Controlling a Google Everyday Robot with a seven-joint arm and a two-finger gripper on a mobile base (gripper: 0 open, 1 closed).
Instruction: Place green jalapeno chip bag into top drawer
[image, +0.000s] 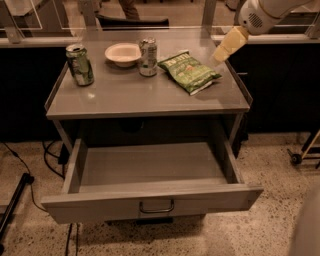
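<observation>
The green jalapeno chip bag (189, 72) lies flat on the right part of the grey table top (125, 95). The top drawer (150, 175) is pulled out wide below the top and is empty, with a small curved handle (156, 207) at the centre of its front panel. My gripper (222, 50), with pale yellow fingers, hangs from the white arm at the upper right, just above and to the right of the bag, holding nothing.
A green drink can (80, 64) stands at the left of the table top. A white bowl (123, 53) and a silver can (148, 57) stand at the back middle. A raised rim runs along the table sides. Cables (20, 165) lie on the floor at left.
</observation>
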